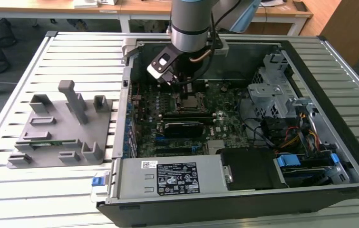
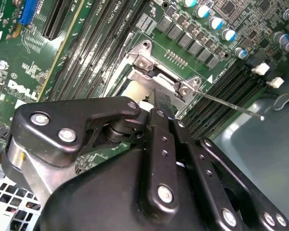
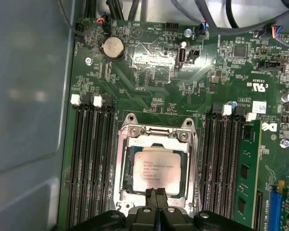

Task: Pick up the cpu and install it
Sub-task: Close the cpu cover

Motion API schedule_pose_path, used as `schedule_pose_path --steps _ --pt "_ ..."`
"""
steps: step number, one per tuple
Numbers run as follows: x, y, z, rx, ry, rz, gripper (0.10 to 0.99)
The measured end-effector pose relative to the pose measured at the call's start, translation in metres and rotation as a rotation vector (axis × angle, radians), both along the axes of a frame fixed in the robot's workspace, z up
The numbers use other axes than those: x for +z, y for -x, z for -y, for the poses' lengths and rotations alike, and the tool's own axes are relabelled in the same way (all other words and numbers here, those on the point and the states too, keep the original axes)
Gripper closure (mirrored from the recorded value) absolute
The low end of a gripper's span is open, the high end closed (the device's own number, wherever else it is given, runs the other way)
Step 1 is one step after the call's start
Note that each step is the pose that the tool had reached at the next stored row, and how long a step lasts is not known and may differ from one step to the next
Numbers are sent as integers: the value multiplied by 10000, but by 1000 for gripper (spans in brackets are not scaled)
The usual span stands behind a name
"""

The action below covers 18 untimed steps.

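Observation:
The cpu (image 3: 156,169), a silvery square chip with a thin green edge, lies flat inside the metal socket frame (image 3: 124,159) on the green motherboard. My gripper (image 3: 157,198) hangs just above it, its two black fingers pressed together and shut on nothing, tips over the chip's near edge. In the second wrist view the fingertips (image 2: 160,102) point down at the socket, where a pale part of the cpu (image 2: 134,87) shows. In the exterior view my gripper (image 1: 182,81) reaches into the open computer case above the socket (image 1: 192,101).
Memory slots (image 3: 92,163) flank the socket, and a green memory stick (image 3: 244,173) stands in one. A thin socket lever (image 2: 229,105) sticks out sideways. A grey parts holder (image 1: 59,130) sits at the exterior view's left. The power supply (image 1: 166,178) and drive cage (image 1: 271,92) crowd the case.

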<state>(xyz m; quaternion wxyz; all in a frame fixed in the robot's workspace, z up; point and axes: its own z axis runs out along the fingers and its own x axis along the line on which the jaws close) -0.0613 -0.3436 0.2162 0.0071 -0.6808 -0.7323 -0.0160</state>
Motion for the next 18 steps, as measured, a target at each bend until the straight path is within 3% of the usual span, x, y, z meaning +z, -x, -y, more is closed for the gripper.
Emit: schedule_pose_path --steps 18 --pt "-152 35 -6 2 2 -1 980"
